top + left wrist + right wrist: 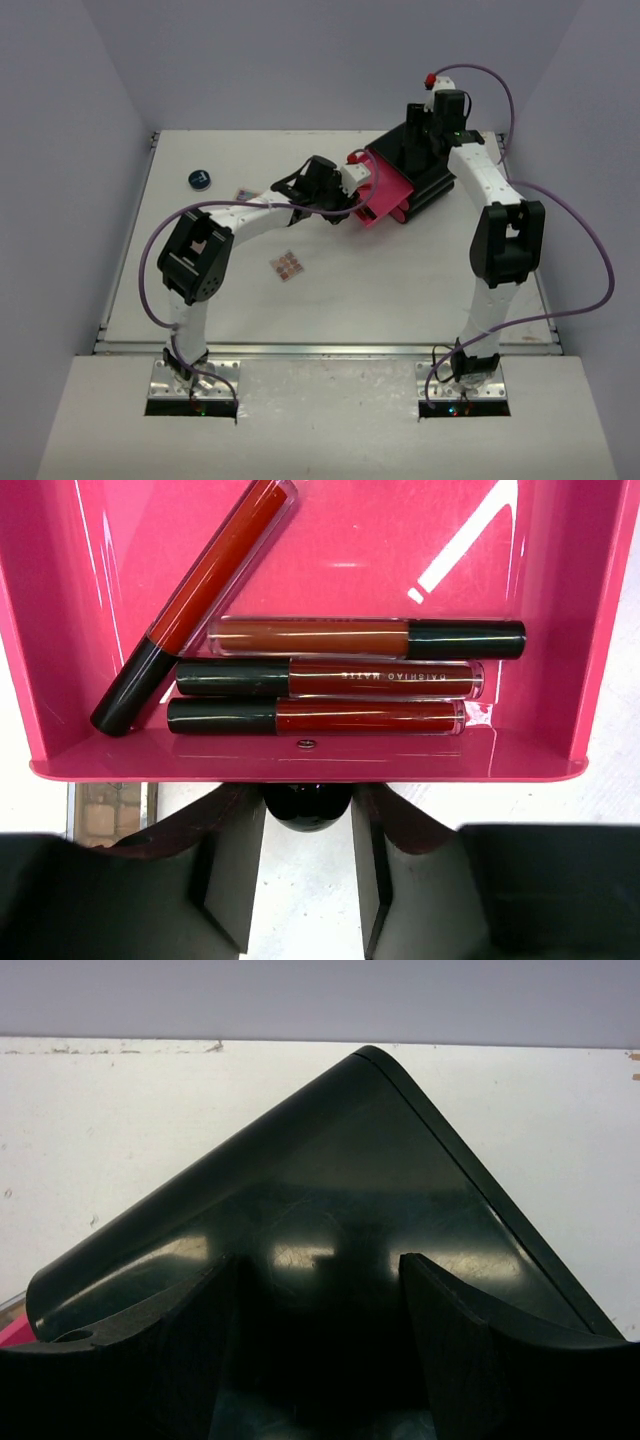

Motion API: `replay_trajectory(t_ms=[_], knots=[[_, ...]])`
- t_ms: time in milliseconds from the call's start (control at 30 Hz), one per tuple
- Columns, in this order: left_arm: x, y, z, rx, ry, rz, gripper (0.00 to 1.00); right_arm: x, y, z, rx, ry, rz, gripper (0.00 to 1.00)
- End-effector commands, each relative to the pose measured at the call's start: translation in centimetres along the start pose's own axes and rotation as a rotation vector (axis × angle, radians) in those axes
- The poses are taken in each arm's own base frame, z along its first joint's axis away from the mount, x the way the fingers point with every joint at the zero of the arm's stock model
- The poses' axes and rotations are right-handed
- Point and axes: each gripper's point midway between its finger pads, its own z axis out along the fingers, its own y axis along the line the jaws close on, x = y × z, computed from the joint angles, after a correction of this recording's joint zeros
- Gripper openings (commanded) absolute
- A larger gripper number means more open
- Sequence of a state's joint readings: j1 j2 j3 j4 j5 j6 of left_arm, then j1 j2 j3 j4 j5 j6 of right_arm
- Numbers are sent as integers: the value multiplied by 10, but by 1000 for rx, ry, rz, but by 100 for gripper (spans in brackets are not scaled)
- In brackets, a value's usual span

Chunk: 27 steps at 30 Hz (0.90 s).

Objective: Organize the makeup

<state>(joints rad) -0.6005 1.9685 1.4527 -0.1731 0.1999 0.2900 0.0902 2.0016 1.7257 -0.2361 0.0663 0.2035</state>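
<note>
Several red-and-black lipstick sticks (320,678) lie in the open pink drawer (340,550) of the black box (428,160). My left gripper (307,810) is at the drawer's front, shut on its round black knob (306,808), a finger touching each side. Seen from above, that gripper (347,187) sits just left of the pink drawer (385,195). My right gripper (318,1260) rests over the box's black lid (330,1160), its fingers spread wide and holding nothing. A round dark-blue jar (200,179) and a tan-pink palette (288,266) lie on the table.
A second palette (244,194) peeks out beside my left arm; a tan palette (110,810) also shows under the drawer's left corner. The table's back wall runs close behind the box. Purple cables loop above both arms.
</note>
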Motion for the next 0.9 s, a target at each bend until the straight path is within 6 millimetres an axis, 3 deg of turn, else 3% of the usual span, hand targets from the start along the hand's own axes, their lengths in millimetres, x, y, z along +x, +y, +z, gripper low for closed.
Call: replay_trajectory(t_ms=[0, 100, 533, 700, 867], knots=[[-29, 5, 3, -13, -72, 33, 11, 53, -1, -4, 2, 169, 10, 69], [-38, 7, 2, -18, -86, 37, 0, 54, 2, -3, -11, 173, 16, 68], [-119, 18, -36, -48, -199, 105, 0, 64, 7, -1, -50, 190, 8, 66], [-137, 21, -29, -55, -230, 117, 0, 69, 7, 0, -52, 195, -3, 66], [-139, 24, 0, -44, -221, 111, 0, 75, 11, 0, -80, 207, -4, 66]])
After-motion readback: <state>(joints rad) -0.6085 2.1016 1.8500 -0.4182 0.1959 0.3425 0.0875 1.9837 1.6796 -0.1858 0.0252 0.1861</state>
